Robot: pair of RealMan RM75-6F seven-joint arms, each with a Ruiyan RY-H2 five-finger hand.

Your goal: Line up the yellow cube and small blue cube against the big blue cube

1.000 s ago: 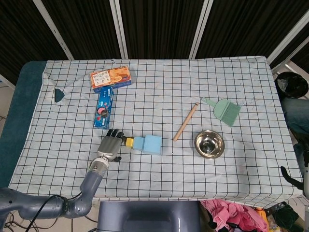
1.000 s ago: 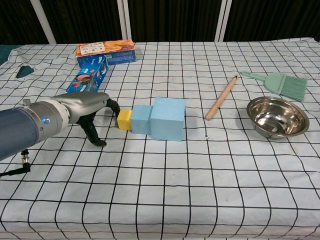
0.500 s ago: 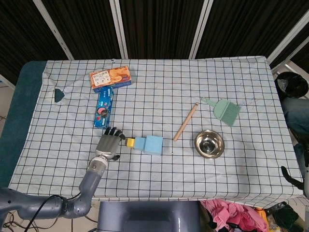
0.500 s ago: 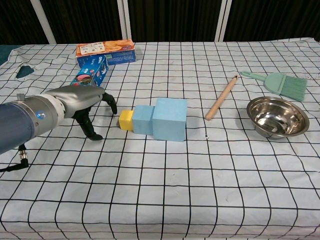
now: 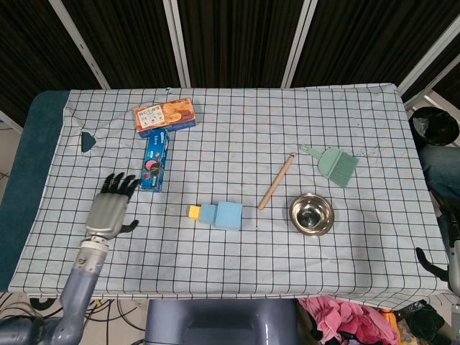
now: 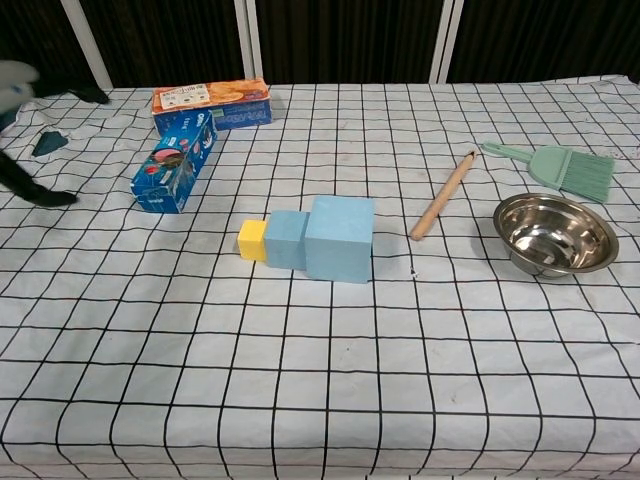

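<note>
Now my left hand [image 5: 109, 209] hangs open and empty, fingers spread, well left of the row. On the counter [image 5: 237, 136] the yellow cube [image 5: 194, 211], small blue cube [image 5: 208, 213] and big blue cube [image 5: 229, 215] sit touching in line. They look light, foam-like and easily nudged; I'd pinch opposite flat faces.

Print shows on two packages, though none of it resolves into readable words. The orange box [image 6: 211, 103] carries a white label panel with small illegible lettering. The blue box [image 6: 175, 162], lying just beyond the left hand's fingers [image 5: 121, 184], shows a round cookie picture and blurred white lettering.
</note>
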